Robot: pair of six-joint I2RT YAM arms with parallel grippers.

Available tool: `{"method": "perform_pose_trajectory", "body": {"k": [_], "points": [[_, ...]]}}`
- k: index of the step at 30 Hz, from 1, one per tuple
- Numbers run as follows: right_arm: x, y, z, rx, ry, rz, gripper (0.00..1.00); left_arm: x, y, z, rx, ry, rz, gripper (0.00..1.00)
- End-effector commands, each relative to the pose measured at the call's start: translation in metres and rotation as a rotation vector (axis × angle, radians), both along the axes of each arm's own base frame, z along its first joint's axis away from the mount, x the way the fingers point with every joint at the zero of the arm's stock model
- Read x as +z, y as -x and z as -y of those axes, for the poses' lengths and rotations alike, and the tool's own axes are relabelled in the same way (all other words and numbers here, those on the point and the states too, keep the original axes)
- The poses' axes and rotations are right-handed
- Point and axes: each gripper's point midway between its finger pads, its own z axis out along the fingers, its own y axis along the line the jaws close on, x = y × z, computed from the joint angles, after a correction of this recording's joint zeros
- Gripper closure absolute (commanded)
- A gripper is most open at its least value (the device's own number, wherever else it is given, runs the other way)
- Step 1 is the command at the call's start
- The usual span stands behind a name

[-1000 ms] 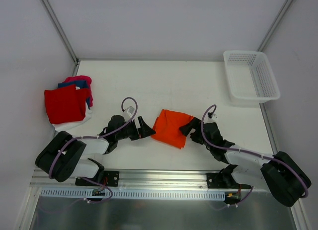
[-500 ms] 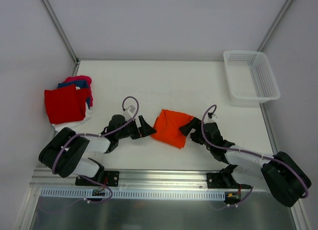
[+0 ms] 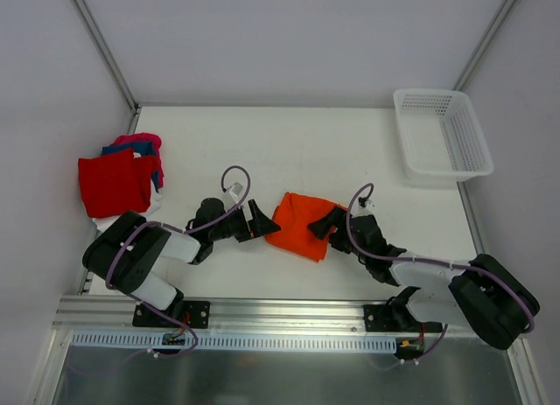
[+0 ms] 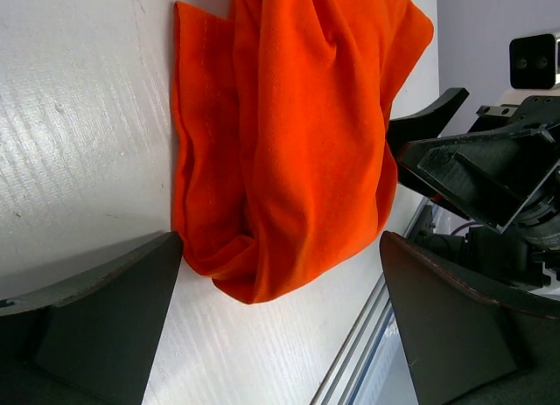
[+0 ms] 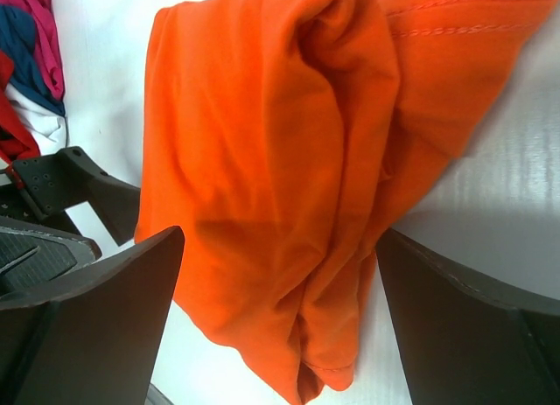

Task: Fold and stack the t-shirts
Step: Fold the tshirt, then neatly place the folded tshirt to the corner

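A crumpled bright orange t-shirt (image 3: 300, 226) (image 4: 289, 143) (image 5: 280, 178) lies on the white table (image 3: 289, 143) between my two arms. My left gripper (image 3: 261, 223) (image 4: 280, 247) stands open at its left edge, and the shirt's near folds reach in between the fingers. From the right, my right gripper (image 3: 325, 223) (image 5: 278, 239) is open too, with the cloth bunched between its fingers. Neither is shut on the cloth. At the table's left edge sits a pile of t-shirts: red (image 3: 112, 182) on top, blue (image 3: 131, 148), magenta (image 3: 140, 140) and white (image 3: 122, 219) underneath.
A white plastic mesh basket (image 3: 442, 144) stands at the back right corner. A metal rail (image 3: 280, 313) runs along the near edge by the arm bases. Grey walls close in the table on three sides.
My left gripper has slid right up against the orange shirt's left edge. The right gripper has crept slightly left into the cloth, and the shirt looks about the same.
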Motion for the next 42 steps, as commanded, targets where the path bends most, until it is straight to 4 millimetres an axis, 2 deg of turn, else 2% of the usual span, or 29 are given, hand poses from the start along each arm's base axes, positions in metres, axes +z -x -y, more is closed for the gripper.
{"method": "perform_pose_trajectory", "body": {"k": [1, 13, 23, 34, 42], "points": [[-0.038, 0.026, 0.010, 0.031, 0.104, -0.143, 0.04, 0.005, -0.004, 0.003, -0.019, 0.019, 0.018, 0.01], [-0.034, 0.027, -0.002, 0.053, 0.117, -0.133, 0.04, 0.015, -0.009, 0.011, -0.046, 0.046, 0.038, 0.02], [-0.035, 0.027, -0.005, 0.060, 0.134, -0.132, 0.04, 0.009, -0.027, 0.030, -0.112, 0.065, 0.020, 0.04], [-0.029, 0.028, -0.001, 0.049, 0.141, -0.114, 0.04, -0.001, -0.030, 0.033, -0.120, 0.050, 0.003, 0.09], [-0.024, 0.028, 0.002, 0.041, 0.148, -0.101, 0.04, -0.001, -0.036, 0.049, -0.158, 0.056, -0.002, 0.15]]}}
